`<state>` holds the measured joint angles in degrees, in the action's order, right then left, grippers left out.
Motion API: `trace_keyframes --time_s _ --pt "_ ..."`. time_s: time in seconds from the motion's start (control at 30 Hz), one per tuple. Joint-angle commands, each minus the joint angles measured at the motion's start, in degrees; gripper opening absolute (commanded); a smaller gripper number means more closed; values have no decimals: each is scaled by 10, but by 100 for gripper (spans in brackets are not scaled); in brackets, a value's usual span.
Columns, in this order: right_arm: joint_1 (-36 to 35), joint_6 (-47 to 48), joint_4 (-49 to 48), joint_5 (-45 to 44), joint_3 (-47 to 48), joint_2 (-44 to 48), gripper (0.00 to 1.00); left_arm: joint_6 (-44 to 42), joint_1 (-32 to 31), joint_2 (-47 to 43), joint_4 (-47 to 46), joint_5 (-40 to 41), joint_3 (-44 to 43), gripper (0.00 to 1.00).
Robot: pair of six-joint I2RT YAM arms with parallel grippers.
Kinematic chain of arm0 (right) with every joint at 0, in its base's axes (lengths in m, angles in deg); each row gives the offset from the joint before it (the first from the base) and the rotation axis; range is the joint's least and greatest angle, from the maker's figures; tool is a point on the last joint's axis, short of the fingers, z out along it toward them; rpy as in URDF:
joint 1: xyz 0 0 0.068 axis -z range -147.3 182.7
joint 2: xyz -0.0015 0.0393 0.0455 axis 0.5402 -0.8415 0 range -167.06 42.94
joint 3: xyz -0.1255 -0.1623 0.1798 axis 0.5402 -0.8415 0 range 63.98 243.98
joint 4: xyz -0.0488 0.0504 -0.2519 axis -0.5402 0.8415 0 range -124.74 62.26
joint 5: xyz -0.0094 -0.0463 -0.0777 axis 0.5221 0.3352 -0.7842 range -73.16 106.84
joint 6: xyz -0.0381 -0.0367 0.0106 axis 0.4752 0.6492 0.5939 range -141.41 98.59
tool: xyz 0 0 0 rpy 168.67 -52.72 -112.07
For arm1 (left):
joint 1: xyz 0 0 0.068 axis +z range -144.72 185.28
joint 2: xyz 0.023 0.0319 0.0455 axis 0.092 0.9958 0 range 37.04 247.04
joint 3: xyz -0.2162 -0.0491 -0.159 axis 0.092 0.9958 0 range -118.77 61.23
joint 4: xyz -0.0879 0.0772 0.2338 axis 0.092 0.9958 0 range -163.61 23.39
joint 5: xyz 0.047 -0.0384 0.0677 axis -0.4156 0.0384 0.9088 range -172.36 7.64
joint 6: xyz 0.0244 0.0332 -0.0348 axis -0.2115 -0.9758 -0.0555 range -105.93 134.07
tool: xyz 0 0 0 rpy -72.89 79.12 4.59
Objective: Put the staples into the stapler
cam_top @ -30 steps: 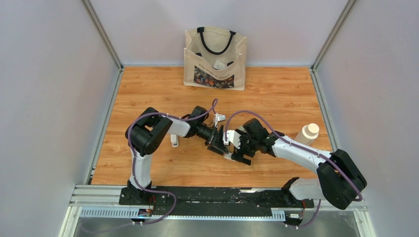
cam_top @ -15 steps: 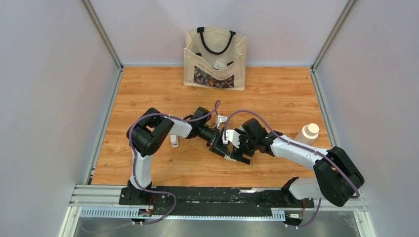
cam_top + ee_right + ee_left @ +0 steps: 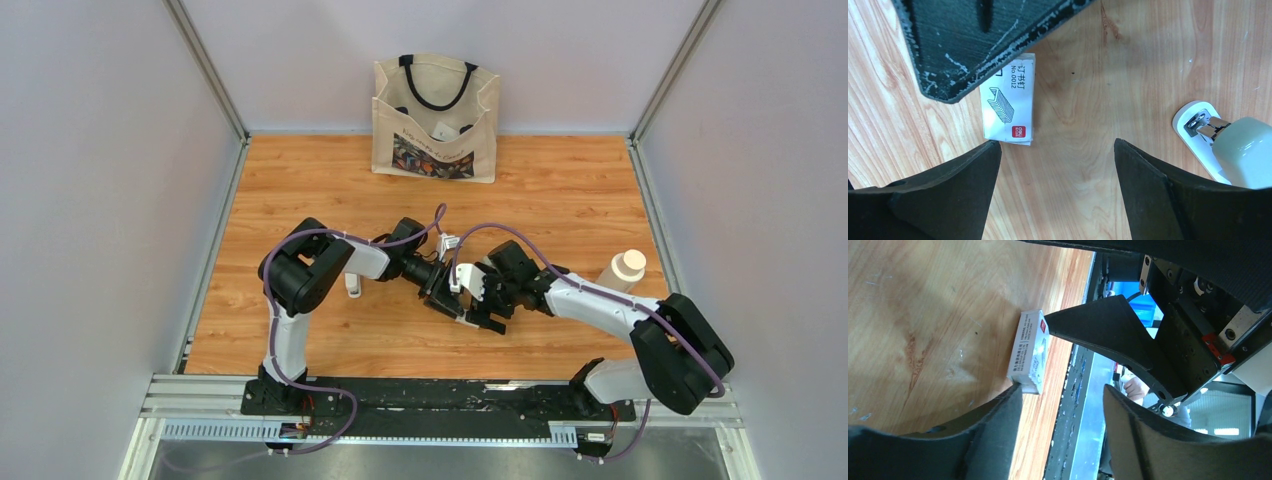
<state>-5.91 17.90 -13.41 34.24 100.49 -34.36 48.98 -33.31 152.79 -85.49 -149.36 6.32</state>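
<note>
Mid-table, my left gripper (image 3: 1062,390) and right gripper (image 3: 1056,144) meet over the white staple box (image 3: 1010,107). Both sets of jaws stand apart, holding nothing. The box lies flat on the table (image 3: 1088,75) at 10 o'clock from my right fingers, a left finger overlapping its corner. The stapler (image 3: 1220,150) lies at 3 o'clock. No loose staples show. Fetching them looks like the step in hand; next comes a careful pinch across the box's narrow sides.

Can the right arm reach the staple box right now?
Probably, but awkwardly: the staple box lies flat ahead of the right arm, jaws open, yet a jaw of the left arm overlaps its far end.
</note>
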Motion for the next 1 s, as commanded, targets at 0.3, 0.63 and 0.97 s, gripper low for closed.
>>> trace_keyframes --time_s 0.3,0.63,0.97 --pt "-3 -4 -19 -9 15 17 87 -67 -4 23 58 1 -39 64" --pt "16 -12 22 49 31 33 87 -86 -3 25 85 3 -49 64" --pt "16 -21 47 76 47 17 84 -81 -3 27 84 7 -50 61"
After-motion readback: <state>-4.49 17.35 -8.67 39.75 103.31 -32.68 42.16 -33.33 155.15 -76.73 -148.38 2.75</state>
